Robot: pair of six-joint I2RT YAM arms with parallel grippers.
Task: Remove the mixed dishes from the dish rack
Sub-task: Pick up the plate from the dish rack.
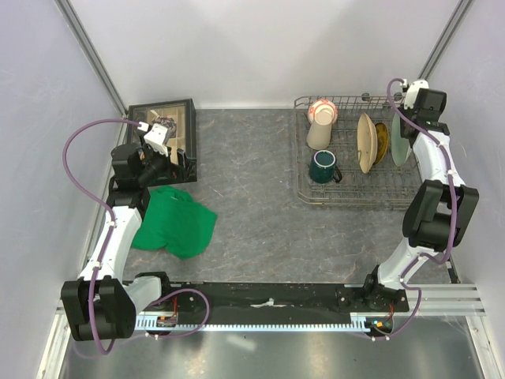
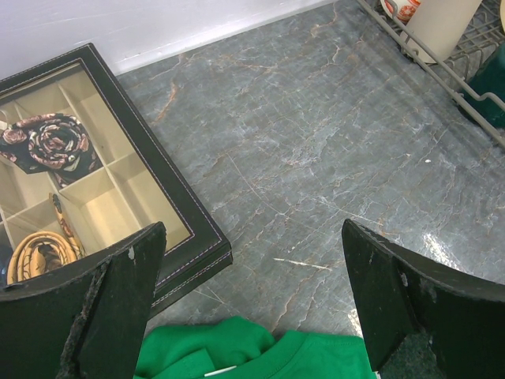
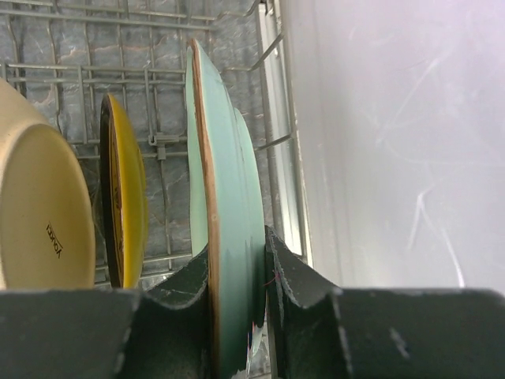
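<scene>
The grey wire dish rack (image 1: 351,197) stands at the back right. On edge in it are a cream plate (image 1: 365,142), a yellow-centred plate (image 1: 382,142) and a pale green plate (image 1: 399,146). A dark green mug (image 1: 323,166), a beige cup (image 1: 319,134) and a red-and-white bowl (image 1: 322,110) sit at its left end. My right gripper (image 3: 237,260) is shut on the rim of the pale green plate (image 3: 233,197), one finger on each face. My left gripper (image 2: 252,253) hangs open and holds nothing, over the table far left of the rack.
A black box with a glass lid (image 1: 170,130) sits at the back left, just under my left gripper. A crumpled green cloth (image 1: 175,221) lies in front of it. The right wall (image 3: 394,158) runs close beside the rack's outer edge (image 3: 272,95).
</scene>
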